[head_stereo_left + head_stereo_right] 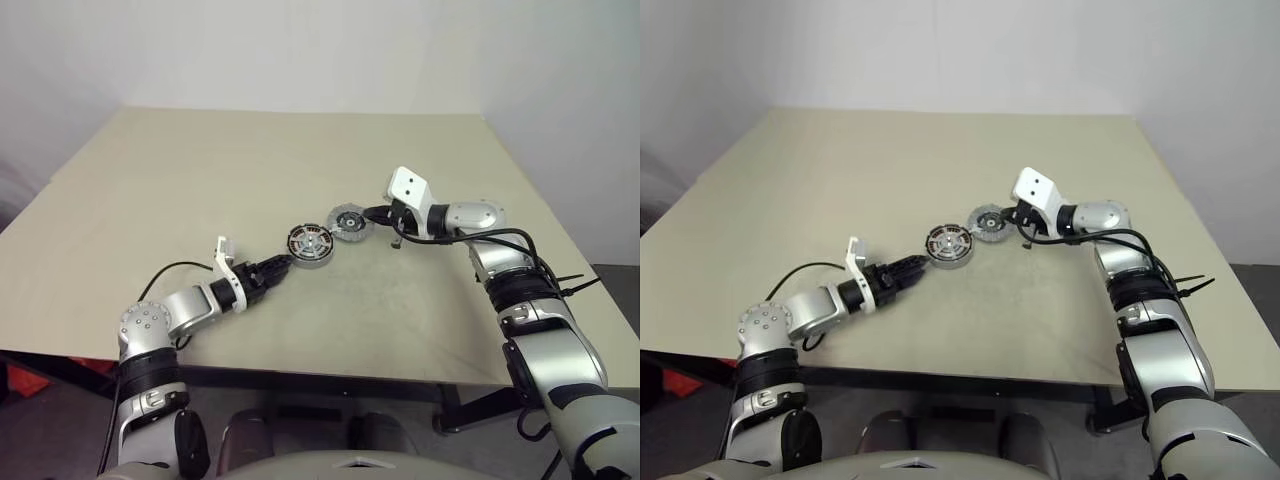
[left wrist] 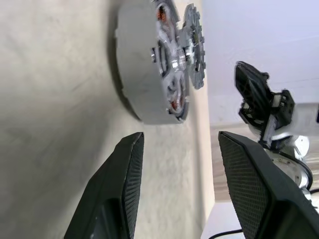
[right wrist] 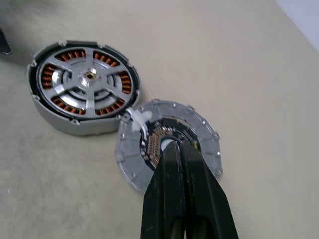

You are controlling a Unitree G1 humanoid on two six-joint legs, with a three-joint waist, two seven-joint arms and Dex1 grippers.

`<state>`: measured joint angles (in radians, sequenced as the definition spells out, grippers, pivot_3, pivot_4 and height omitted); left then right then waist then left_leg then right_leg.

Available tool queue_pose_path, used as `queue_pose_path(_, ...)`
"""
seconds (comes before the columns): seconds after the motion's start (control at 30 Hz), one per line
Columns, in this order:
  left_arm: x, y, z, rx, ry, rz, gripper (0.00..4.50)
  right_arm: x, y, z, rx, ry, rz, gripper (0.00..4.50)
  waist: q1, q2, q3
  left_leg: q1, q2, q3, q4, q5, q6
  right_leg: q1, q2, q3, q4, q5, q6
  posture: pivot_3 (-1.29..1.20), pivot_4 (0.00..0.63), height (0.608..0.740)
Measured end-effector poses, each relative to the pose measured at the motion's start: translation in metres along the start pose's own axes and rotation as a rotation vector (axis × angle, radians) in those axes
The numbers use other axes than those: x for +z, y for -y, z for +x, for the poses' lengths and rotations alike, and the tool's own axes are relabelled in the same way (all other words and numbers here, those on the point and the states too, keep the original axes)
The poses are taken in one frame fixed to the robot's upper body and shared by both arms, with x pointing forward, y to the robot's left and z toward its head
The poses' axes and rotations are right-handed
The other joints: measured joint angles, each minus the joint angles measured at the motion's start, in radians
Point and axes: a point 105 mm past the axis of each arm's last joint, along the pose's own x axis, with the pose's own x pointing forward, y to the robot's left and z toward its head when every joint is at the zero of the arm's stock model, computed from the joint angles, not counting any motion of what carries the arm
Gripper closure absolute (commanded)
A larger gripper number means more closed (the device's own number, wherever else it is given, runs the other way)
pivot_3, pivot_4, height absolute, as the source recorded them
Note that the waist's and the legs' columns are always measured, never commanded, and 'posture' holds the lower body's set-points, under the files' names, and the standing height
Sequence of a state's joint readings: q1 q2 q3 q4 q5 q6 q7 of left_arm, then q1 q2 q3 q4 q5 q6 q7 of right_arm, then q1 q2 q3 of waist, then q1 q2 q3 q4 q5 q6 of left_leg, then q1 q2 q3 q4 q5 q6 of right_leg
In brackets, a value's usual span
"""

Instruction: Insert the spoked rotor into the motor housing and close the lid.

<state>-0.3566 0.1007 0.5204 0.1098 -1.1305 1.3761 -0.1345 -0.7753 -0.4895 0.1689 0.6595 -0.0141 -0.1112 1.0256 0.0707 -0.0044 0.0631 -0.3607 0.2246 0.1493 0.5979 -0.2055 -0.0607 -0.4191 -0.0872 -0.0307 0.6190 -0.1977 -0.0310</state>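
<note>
The spoked rotor [image 3: 75, 82], silver spokes with copper windings showing between them, sits inside the grey round wall of the motor housing [image 3: 55, 117] near the middle of the table. Right beside it, touching or nearly so, lies the lid [image 3: 204, 132], a flat grey disc with a dark centre. My right gripper [image 3: 172, 147] is shut, and its tips rest at the lid's centre with nothing held. A short way in front of the housing, on its near-left side, my left gripper [image 1: 283, 264] stands open and empty, with both fingers [image 2: 124, 189] clear of it.
Everything rests on a beige table [image 1: 200, 180]. Its front edge [image 1: 300, 362] runs just below my left arm. A black cable [image 1: 165, 270] loops over the table by the left forearm. A white wall stands behind the table.
</note>
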Motion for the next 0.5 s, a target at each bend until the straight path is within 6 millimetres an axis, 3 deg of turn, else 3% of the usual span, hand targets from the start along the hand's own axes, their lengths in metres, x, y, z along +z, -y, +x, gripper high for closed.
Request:
queue_pose_path(0.2,0.005,0.014,-0.004,-0.004,0.021,0.103,1.96,0.016,-0.014,0.017,0.062,0.056,-0.009,4.50,-0.003,0.000,0.000,0.000,0.001,0.000,0.000,0.000,0.000,0.000,0.000,0.000,0.000,0.000,0.000,0.00,0.000,0.740)
queue_pose_path(0.37,0.015,0.011,-0.002,0.024,0.066,0.127,1.96,0.031,-0.041,0.050,0.142,0.098,-0.002,4.50,-0.004,0.000,0.000,0.000,0.001,0.000,-0.001,0.000,-0.001,-0.001,0.001,0.000,0.000,0.000,0.000,0.00,0.000,0.740)
queue_pose_path(0.5,0.021,0.008,-0.004,0.047,0.095,0.136,1.96,0.045,-0.041,0.063,0.137,0.118,-0.008,4.50,-0.001,0.000,0.000,0.002,0.000,0.000,0.000,0.000,-0.001,-0.001,0.000,0.000,0.000,0.000,0.000,0.00,0.000,0.740)
